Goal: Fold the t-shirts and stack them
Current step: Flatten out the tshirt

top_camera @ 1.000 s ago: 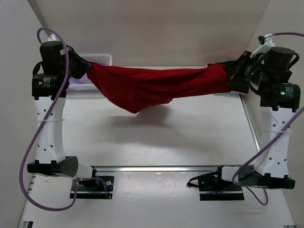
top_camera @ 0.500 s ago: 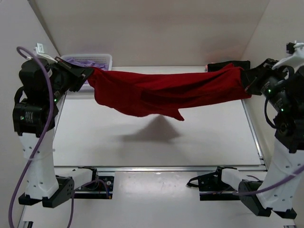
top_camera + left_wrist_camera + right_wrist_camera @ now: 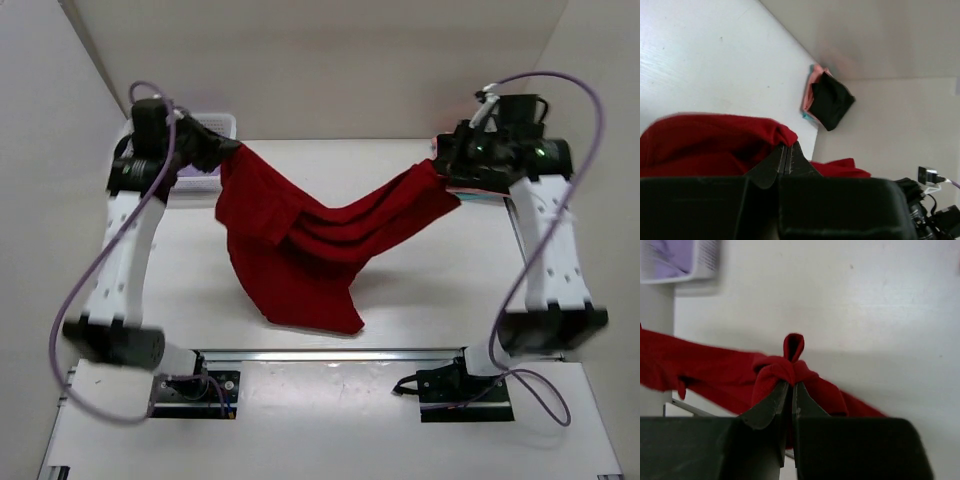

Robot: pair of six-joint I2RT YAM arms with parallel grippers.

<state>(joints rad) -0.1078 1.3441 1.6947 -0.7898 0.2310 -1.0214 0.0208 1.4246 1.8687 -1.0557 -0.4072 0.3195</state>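
left hand [image 3: 226,154] and right hand [image 3: 438,168], each clenched on one end of the deep red t-shirt [image 3: 300,255] sagging between them to the counter [image 3: 450,285].

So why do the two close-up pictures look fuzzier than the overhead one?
Top view: sharp and evenly lit across the red t-shirt. Left wrist view: the left claw sits too near the lens, dark and blurred; the shirt's edge is soft. Right wrist view: the right claw is blurred likewise, the basket hazy, a grey shadow on the table behind the shirt.
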